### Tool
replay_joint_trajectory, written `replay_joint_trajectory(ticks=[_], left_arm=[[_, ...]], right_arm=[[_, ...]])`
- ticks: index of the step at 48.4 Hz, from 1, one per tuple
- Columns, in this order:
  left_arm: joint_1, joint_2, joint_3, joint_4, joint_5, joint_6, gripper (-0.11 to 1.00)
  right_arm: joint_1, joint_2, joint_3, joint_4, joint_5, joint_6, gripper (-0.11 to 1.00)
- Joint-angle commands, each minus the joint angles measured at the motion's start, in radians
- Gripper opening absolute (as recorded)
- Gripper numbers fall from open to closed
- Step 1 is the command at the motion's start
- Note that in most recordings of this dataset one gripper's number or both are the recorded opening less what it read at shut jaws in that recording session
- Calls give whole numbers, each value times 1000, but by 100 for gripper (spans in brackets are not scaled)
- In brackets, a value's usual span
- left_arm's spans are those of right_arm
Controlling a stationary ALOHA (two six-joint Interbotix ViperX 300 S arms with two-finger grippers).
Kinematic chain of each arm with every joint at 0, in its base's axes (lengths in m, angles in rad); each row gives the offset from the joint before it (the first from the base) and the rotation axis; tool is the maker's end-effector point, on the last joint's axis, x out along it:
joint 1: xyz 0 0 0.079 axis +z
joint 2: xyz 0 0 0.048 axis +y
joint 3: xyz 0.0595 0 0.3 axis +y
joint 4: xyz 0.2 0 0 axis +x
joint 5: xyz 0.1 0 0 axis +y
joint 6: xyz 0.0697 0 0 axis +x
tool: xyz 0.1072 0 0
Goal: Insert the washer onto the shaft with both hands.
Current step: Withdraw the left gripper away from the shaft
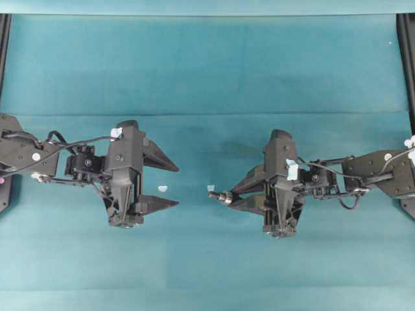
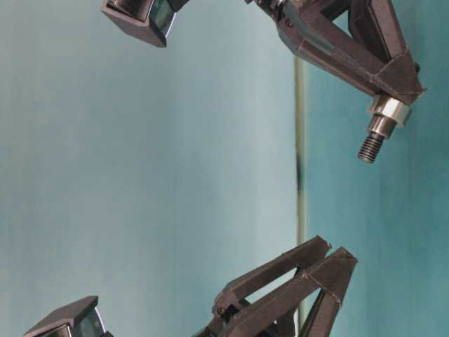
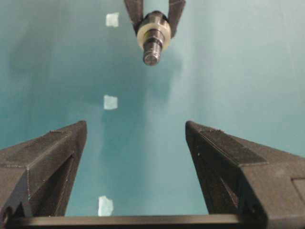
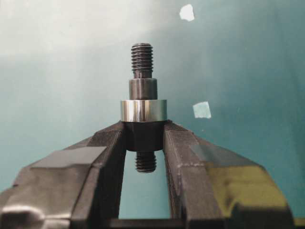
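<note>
The washer is already seated on the shaft, clamped by the right gripper. The left gripper, wide and empty, should be withdrawn straight, without brushing the shaft.

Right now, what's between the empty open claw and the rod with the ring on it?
Only bare teal cloth and two pale tape scraps, seen from overhead. The open left gripper is empty; the shaft, wearing the washer, sticks out of the shut right gripper.
</note>
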Motion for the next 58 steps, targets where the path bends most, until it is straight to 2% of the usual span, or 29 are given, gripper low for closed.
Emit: replay_joint_trajectory(ticks=[1, 58], left_arm=[[-2, -15, -11, 3, -5, 2, 89], [-2, -15, -9, 3, 23, -2, 89]], right_arm=[[2, -9, -11, -3, -8, -2, 0], [2, -9, -11, -3, -6, -2, 0]])
